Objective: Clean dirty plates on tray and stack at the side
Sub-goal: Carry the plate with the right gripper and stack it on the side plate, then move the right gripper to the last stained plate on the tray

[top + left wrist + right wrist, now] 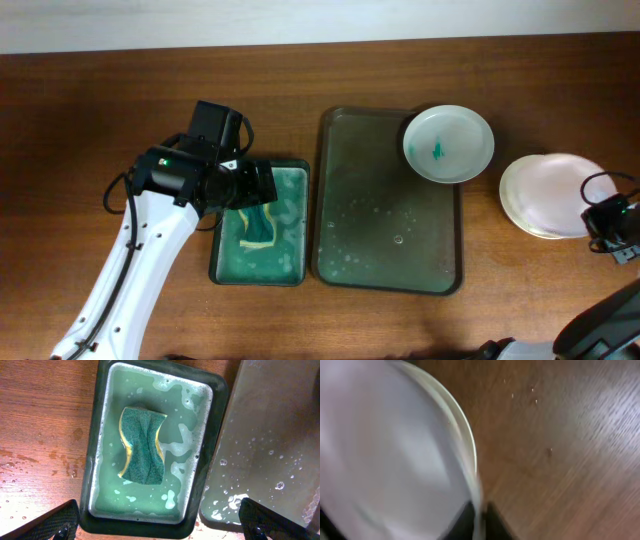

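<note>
A white plate (448, 143) with a teal stain sits on the far right corner of the dark tray (385, 215). One more white plate lies on the table to the right of the tray, and my right gripper holds another above it. My right gripper (606, 224) is at the right rim of the plate it holds. In the right wrist view its fingers (479, 521) are shut on the rim of the top plate (390, 455); the view is blurred. My left gripper (252, 186) hangs open and empty above the sponge basin, with its fingers (160, 525) spread wide.
A green basin (226, 272) of soapy water stands left of the tray, and a green and yellow sponge (142, 446) lies in it. The tray floor (270, 435) is wet with suds. The wood by the basin is spattered with water.
</note>
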